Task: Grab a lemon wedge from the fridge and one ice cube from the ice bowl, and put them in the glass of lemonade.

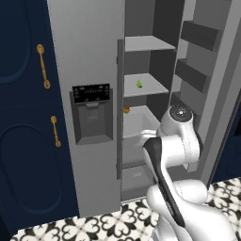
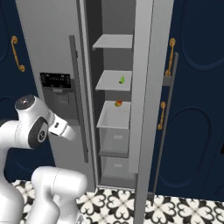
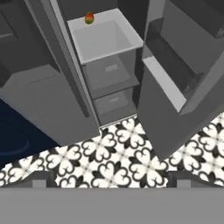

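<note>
Fingers (image 3: 109, 183) spread, empty | lemon wedge (image 1: 139, 84) (tiny, yellow-green) on flat grey shelf (image 1: 155, 87)

Fridge (image 1: 94, 70) top and door edges cut off.

Navy cabinets (image 1: 23, 117) with brass handles (image 1: 44, 66) stand above a black-and-white patterned tile floor (image 1: 117, 226).

The lemon wedge (image 1: 139, 84) lies on a middle fridge shelf (image 1: 153, 89); a red-and-green fruit (image 1: 126, 110) sits on the shelf below.
</note>
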Tool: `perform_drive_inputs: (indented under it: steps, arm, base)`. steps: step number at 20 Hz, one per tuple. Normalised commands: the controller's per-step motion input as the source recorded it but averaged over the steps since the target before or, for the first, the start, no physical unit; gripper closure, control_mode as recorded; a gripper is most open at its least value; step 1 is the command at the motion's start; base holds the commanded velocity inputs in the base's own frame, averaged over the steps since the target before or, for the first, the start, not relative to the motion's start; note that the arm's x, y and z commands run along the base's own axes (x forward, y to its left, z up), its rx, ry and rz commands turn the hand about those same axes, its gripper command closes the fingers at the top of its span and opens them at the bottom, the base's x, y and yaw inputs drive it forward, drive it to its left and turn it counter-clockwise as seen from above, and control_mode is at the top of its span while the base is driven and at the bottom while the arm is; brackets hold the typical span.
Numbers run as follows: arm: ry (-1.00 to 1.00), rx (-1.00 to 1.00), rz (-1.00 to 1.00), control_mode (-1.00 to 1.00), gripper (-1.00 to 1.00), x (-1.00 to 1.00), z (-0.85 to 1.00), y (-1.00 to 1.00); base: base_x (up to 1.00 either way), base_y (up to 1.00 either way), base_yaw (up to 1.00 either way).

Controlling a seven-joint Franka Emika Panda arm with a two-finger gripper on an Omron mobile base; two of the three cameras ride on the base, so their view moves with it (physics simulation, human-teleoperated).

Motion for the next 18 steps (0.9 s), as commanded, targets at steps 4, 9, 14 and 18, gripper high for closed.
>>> perform_drive_inputs:
  steps: [4,9,14,18]
  arm:
    - [-0.18,0.0,0.27,-1.0,-1.0,-0.2,-0.38,0.18]
    - [-0.13,0.0,0.2,-1.0,-1.0,-0.15,-0.22,0.0]
    - [0.0,0.0,0.0,-1.0,-1.0,0.0,0.0,0.0]
    - [0.0,0.0,0.0,1.0,-1.0,-0.03,-0.1,0.0]
  base:
    - [0.0,0.0,0.0]
    - [0.0,0.0,0.0]
    - [0.0,0.0,0.0]
    - [-0.04,0.0,0.0]
